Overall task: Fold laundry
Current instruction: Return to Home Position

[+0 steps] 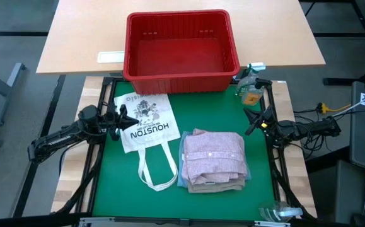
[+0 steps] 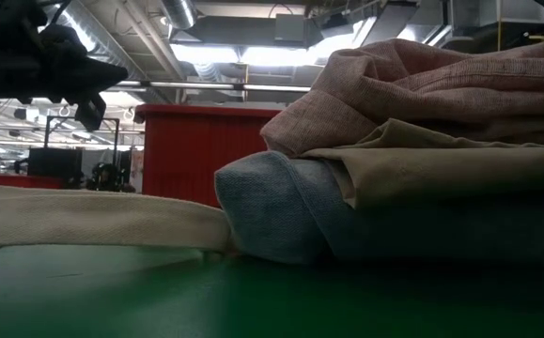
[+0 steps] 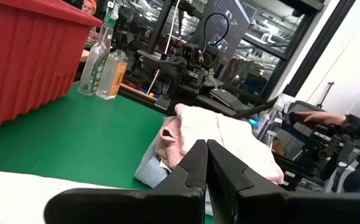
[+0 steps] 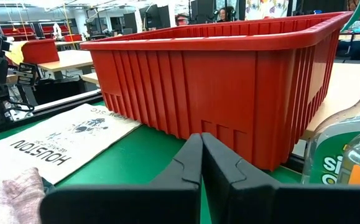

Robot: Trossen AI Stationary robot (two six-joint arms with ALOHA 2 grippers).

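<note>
Left hand (image 1: pixel 130 122), fingers pressed together and empty, hangs over the left edge of the tote bag (image 1: pixel 145 126). The folded laundry stack (image 1: pixel 212 162), pink shirt (image 1: pixel 215 148) on top, lies right of the bag, nearer the right hand (image 1: pixel 251 123), which is likewise closed and empty at the right edge of the worktop (image 1: pixel 258 173).

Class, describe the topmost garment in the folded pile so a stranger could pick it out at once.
Find the green mat in front of the red plastic basket. Right of the flat white printed tote bag sits a folded clothes pile. Its top layer is the pale pink heathered buttoned shirt, above tan cloth and blue fabric.
</note>
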